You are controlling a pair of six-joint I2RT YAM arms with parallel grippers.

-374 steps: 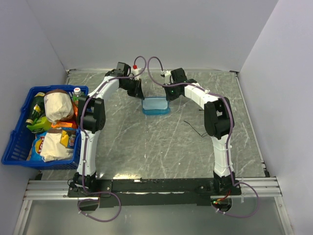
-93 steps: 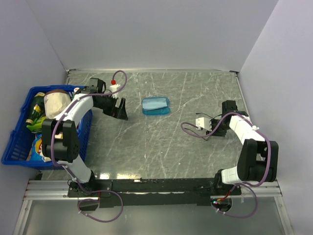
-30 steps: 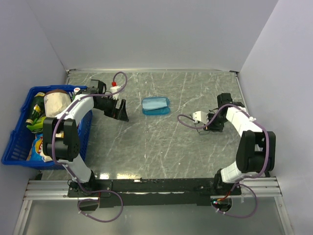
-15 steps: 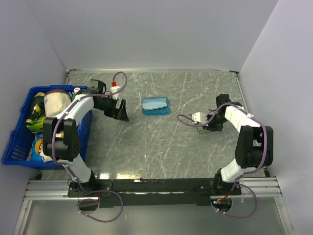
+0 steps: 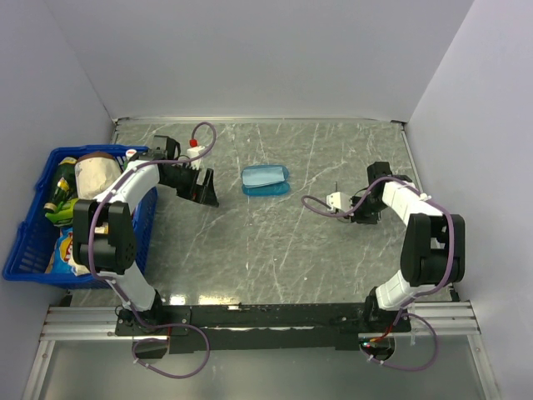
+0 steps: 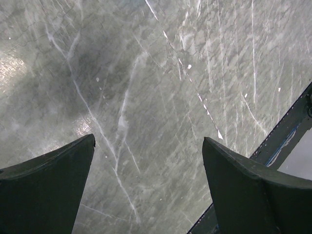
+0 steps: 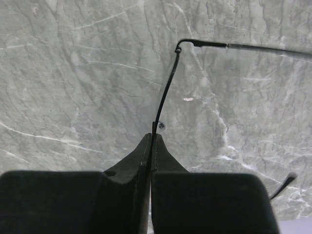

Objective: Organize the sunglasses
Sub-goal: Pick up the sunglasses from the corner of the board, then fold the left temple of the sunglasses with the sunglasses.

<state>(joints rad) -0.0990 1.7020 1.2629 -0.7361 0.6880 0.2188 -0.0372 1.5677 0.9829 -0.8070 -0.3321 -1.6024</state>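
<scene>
Evidently the right tool [image 7: 151,140] is pressed together on the thin black wire-framed sunglasses [image 7: 167,85], pinching the rim edge-on at the right of the grey marbled desk [image 5: 266,250]. This is probably for carrying them to the translucent blue oblong case [image 5: 266,179]. Meanwhile the left tool [image 6: 148,141] hangs spread and empty.

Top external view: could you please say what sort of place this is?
Likely a robotics lab cell: plain white walls around a marble-patterned table, left arm and right arm on an aluminium rail.
</scene>
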